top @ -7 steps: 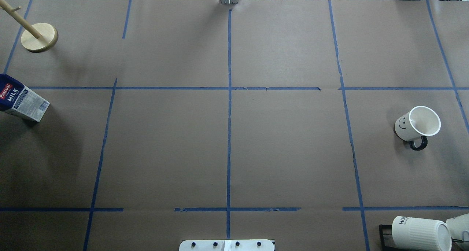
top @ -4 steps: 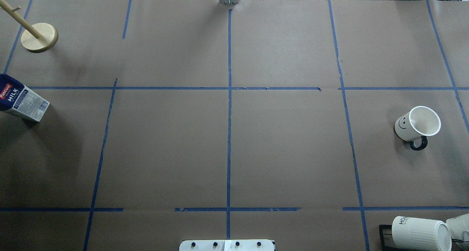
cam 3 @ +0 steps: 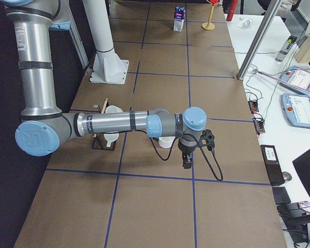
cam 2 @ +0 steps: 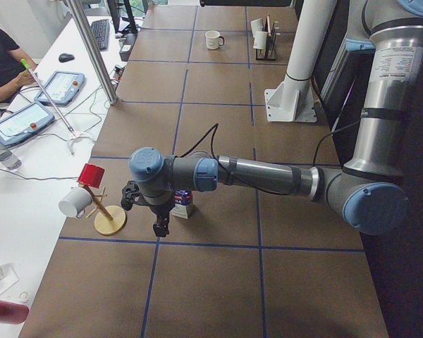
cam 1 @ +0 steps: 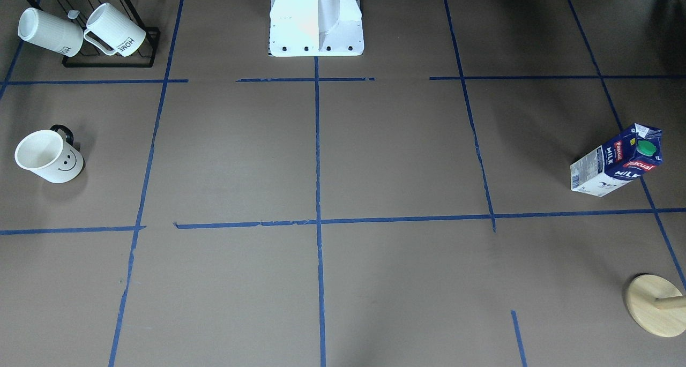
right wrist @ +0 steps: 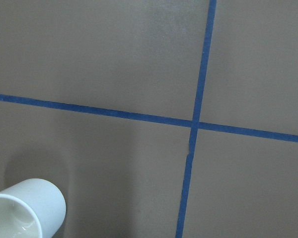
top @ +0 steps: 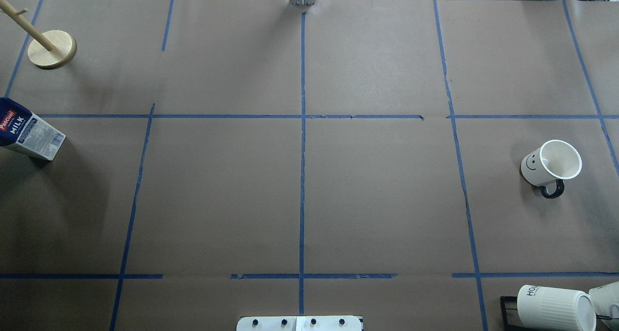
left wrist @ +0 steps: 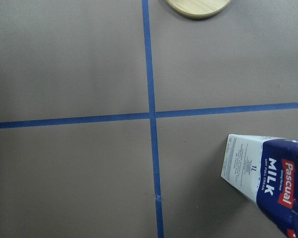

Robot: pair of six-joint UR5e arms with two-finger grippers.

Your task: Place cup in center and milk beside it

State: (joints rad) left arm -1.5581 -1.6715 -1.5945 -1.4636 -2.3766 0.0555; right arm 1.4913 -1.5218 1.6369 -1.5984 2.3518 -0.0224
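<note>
You have the first reach ahead: smooth white smiley-face mug (top: 551,164) far right on the brown paper surface (top: 387,200), blue-and-white milk carton (cam 1: 616,160) far left, both well apart from the blue tape crossing (top: 302,116); right pincer (cam 3: 187,161) and left pincer (cam 2: 160,227) are spread; next, grasp the mug.

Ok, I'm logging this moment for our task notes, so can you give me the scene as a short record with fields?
cup: upright, far on the robot's right, not held
milk: upright, far on the robot's left, not held
centre crossing: bare
left gripper: hovers by the milk; open
right gripper: hovers by the cup; open
other: two ribbed mugs on a rack, wooden stand
</note>
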